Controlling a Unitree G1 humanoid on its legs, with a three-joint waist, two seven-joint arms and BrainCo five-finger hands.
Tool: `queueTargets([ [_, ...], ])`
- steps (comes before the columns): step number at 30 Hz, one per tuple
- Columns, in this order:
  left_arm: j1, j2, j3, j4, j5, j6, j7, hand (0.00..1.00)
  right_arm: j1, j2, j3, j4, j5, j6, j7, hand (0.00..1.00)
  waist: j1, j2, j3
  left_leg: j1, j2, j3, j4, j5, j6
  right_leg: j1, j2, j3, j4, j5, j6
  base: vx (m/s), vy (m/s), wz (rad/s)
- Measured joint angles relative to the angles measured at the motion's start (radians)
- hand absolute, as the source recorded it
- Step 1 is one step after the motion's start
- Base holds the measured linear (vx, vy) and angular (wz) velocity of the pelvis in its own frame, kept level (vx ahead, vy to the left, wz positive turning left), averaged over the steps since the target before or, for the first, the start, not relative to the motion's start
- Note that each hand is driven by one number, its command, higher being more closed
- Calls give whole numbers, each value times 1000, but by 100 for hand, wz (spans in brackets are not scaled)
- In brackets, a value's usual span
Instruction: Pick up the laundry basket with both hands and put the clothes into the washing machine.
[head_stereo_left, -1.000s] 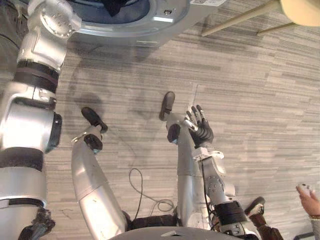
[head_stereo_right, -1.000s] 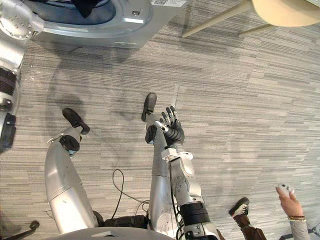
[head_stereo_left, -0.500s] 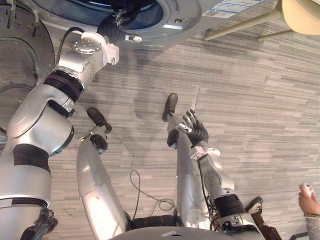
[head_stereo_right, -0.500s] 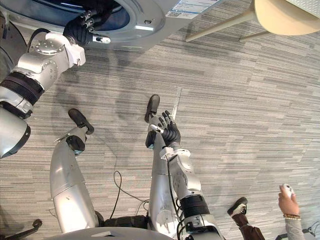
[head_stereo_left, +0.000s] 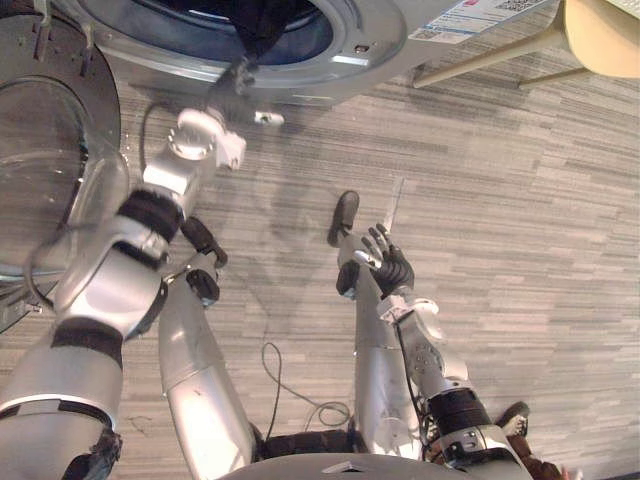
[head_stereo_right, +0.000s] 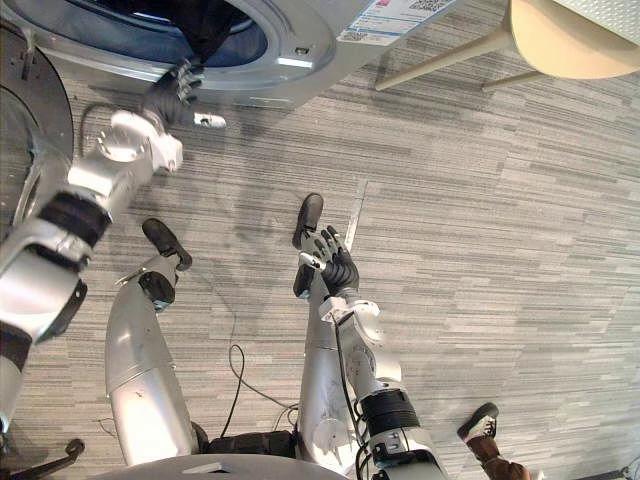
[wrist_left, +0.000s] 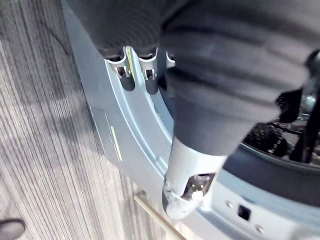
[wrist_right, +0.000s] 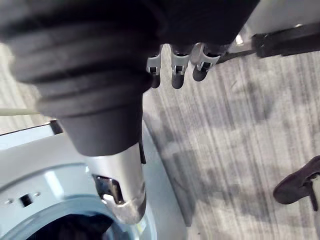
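Left arm: enters from the lower left of the head views and extends diagonally to the upper left of the frame. The left hand (head_stereo_right: 175, 88) is just below the drum opening of the washing machine (head_stereo_left: 375, 35). Its fingers (wrist_left: 127, 80) are relaxed, its thumb stands apart, and nothing is held. Contact with the machine cannot be determined.

Right arm: rises from bottom centre. The right hand (head_stereo_left: 385, 263) is at frame centre above the grey plank floor (head_stereo_left: 520, 220), with the fingers spread loosely and the palm empty.

Task item: a dark garment (head_stereo_left: 262, 25) hangs in the drum opening at the top of the frame, directly above the left hand. The round glass door (head_stereo_left: 45, 150) stands swung open at the far left.

Markings: a white label (head_stereo_left: 470, 14) with a blue band sits on the machine's casing at top right of centre. Its print is too small to read.
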Motion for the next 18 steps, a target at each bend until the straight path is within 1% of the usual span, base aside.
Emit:
queueTargets([
  [1,134,-54,88,-97,47,-7,6,0,31,-9,-21,-49,1,-5,1,0,19,22,0,12,0,-2,4,2,4,10,-3,-1,15,-6,-3,17,16,5],
  [2,200,-83,134,-141,73,-10,8,0,45,-10,-33,-66,7,-9,5,0,27,29,0,21,-1,-2,4,1,3,14,-5,0,24,-13,-4,26,15,5],
  [3,319,-142,224,-210,124,-15,18,0,66,-18,-46,-80,27,-16,15,0,43,40,1,40,0,-2,4,0,1,26,-6,1,38,-24,-4,19,-7,4],
  [4,415,-195,279,-241,174,-17,25,0,85,-29,-50,-91,39,-18,16,0,57,48,1,59,0,-4,4,-1,0,40,-7,1,53,-37,-8,14,-15,7],
  [5,526,-248,343,-281,221,-18,35,0,101,-39,-51,-88,45,-18,17,0,66,49,1,95,0,-5,9,-13,-12,65,-14,2,81,-71,-9,-13,-39,11],
  [6,632,-291,373,-303,251,-23,42,0,119,-44,-49,-88,62,-20,17,0,76,51,1,149,-1,-5,10,-28,-18,108,-20,5,101,-98,-5,-25,-40,10],
  [7,680,-310,383,-314,262,-23,42,0,127,-44,-43,-88,66,-20,16,0,82,51,1,180,-2,-5,10,-32,-23,134,-22,7,108,-107,-6,-35,-49,7],
  [8,767,-348,400,-359,279,-25,42,0,140,-45,-34,-89,67,-25,16,0,90,51,0,237,-4,-4,4,-36,-27,186,-25,7,114,-119,-5,-22,-29,6],
  [9,796,-356,400,-381,279,-28,42,0,146,-47,-28,-91,68,-28,17,0,92,52,-1,262,-10,-3,-4,-37,-28,208,-30,6,113,-122,-3,-33,-32,13],
  [11,877,-395,392,-443,278,-69,28,0,158,-50,7,-89,68,-37,17,0,97,55,-3,368,-42,1,-60,-36,-32,303,-38,7,78,-126,3,-36,-28,11],
  [12,890,-398,390,-447,278,-78,20,0,158,-49,20,-88,68,-38,17,0,97,56,-4,397,-48,4,-81,-35,-33,329,-38,6,65,-128,5,-10,-49,9],
  [13,909,-400,372,-454,277,-93,9,0,170,-44,46,-87,68,-39,18,0,94,60,-7,455,-59,7,-116,-31,-40,375,-40,8,79,-146,-5,21,-83,28],
  [14,941,-368,350,-454,271,-110,-14,0,179,-46,85,-54,67,-43,22,0,88,58,-10,518,-82,-5,-146,-20,-60,431,-47,11,73,-151,0,27,-95,32],
  [15,961,-355,342,-453,255,-112,-32,0,176,-49,101,-24,66,-42,27,0,87,59,-13,550,-95,-11,-178,-13,-73,457,-49,-3,56,-155,4,29,-105,26],
  [16,1010,-341,322,-450,220,-112,-63,0,172,-59,121,39,65,-41,38,0,88,77,-30,611,-115,-32,-287,10,-96,527,-31,-37,-41,-160,10,109,-139,13],
  [17,1056,-339,319,-444,188,-115,-88,0,187,-75,127,68,62,-36,41,0,87,100,-45,671,-122,-45,-402,41,-119,565,-19,-51,29,-162,-21,109,-122,25],
  [18,1080,-328,318,-437,175,-114,-100,0,220,-73,123,64,56,-37,42,0,84,91,-62,703,-147,-57,-461,60,-133,606,-17,-56,21,-167,-19,152,-142,42],
])
